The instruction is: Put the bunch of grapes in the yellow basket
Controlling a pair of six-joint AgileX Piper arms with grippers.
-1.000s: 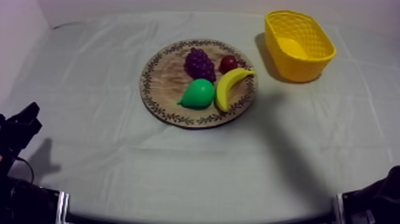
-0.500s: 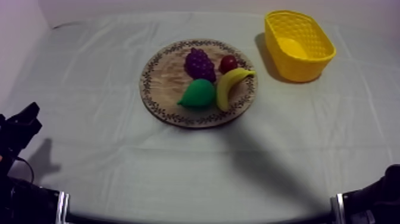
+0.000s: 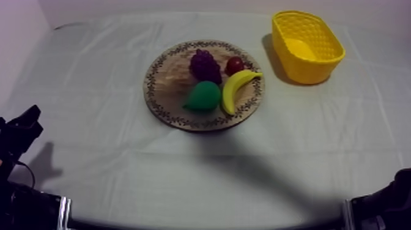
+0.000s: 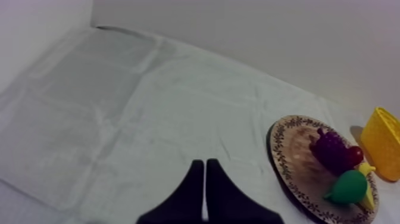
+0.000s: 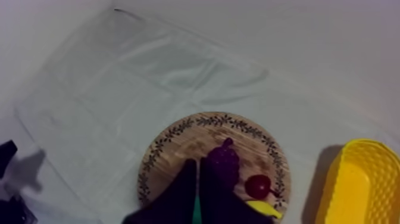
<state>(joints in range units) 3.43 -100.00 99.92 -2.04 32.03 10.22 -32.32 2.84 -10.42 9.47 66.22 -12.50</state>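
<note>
My left tool (image 4: 204,162) has its two black fingers pressed together in a narrow wedge. It holds nothing and sits above the bare, cloth-covered bench (image 4: 119,119). My right tool (image 5: 196,161) is closed to the same wedge, gripping nothing. It hangs above the round wooden board (image 5: 172,143), its tips just beside the bunch of grapes (image 5: 224,161).

From the right wrist, my own fingers cover most of the pear. The top view shows the whole green pear (image 3: 203,96), lying in front of the grapes with the banana (image 3: 237,89) curved against its right side. The small red fruit (image 3: 235,65) sits just beside the grapes, on the side toward the yellow basket (image 3: 306,70).

The top view shows the whole basket, standing off the board and well apart from it at the far right. The left wrist view catches just one end of it.

Counted: one board, one basket, and four toy fruits, one of each kind, all lying on the board.
</note>
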